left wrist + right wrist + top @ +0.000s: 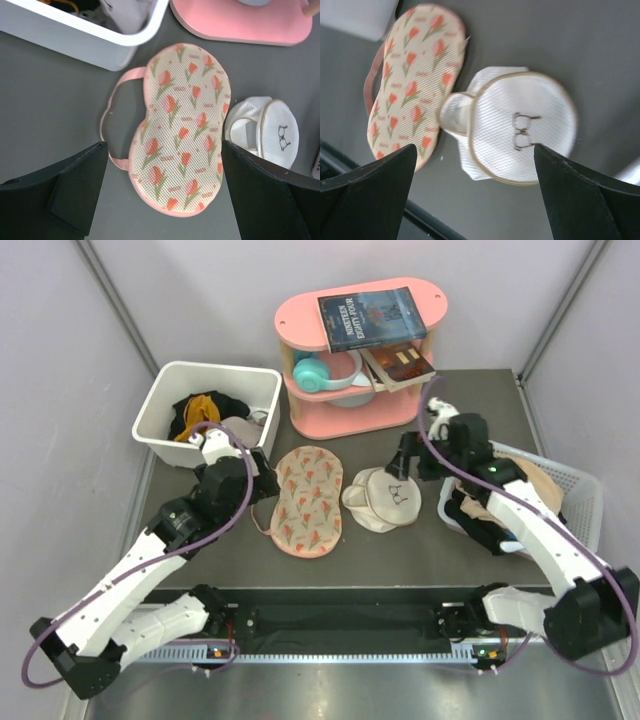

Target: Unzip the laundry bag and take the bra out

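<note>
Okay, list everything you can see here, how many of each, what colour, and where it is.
laundry bag: one, cream-white, table centre
floral flat piece: one, pink, left of the bag
bin: one, white, far left
mustard-yellow garment: one, in the bin
black clothes: two heaps, bin and basket
shelf: one, pink, far centre
books: two, dark, on the shelf
headphones: one, teal, in the shelf
basket: one, white, right
beige garment: one, in the basket
left gripper: black, open, above the floral piece
right gripper: black, open, above the bag

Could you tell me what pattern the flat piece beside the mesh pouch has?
The flat piece shows orange-red tulips on cream; clearest in left wrist view.
</note>
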Tool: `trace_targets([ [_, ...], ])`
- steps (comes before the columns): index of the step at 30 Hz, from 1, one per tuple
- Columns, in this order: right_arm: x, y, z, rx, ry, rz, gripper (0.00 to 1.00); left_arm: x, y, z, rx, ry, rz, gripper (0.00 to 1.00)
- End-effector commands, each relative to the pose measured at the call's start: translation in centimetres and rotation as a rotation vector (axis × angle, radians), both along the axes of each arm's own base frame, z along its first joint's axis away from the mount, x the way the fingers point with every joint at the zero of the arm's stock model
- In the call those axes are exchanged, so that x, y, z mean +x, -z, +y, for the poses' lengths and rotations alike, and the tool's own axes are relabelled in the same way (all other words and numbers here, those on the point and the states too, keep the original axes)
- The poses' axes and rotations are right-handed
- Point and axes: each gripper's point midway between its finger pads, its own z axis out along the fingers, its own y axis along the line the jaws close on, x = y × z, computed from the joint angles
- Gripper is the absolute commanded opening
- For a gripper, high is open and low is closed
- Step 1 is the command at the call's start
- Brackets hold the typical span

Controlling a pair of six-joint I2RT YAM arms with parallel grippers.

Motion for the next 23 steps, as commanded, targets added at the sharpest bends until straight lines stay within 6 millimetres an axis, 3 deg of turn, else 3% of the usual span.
trace_targets([
  [1, 0.6, -3.0, -5.0, 0.002, 0.107, -0.139, 1.0, 0.9, -2.6, 2.4, -0.001, -0.014, -0.02, 0.99],
  [2, 0.2, -3.8, -5.8, 0.004, 0.124, -0.164, 1.0, 0.9, -2.7, 2.0, -0.033, 0.028, 0.0, 0.99],
  [3, 0.2, -3.9, -6.6, -0.002, 0.143, -0.17, 1.0, 1.5, -2.8, 3.2, -0.048, -0.005, 0.008, 0.99],
  [7, -0.2, -5.6, -9.9, 0.01, 0.24, -0.219, 1.0, 2.1, -5.1, 4.0, -0.069, -0.006, -0.013, 0.99],
  [11, -1.1, -7.8, -11.6, 0.036, 0.313, -0.292, 1.0, 1.9, -7.2, 4.9, -0.06, -0.04, -0.043, 0.99],
  [13, -1.1, -7.9, -12.6, 0.037, 0.356, -0.307, 1.0, 1.7, -7.9, 5.5, -0.041, -0.059, -0.053, 0.99],
  [23, -1.6, -7.7, -13.5, -0.004, 0.379, -0.329, 1.0, 2.2, -8.8, 6.4, 0.012, -0.095, -0.067, 0.99],
])
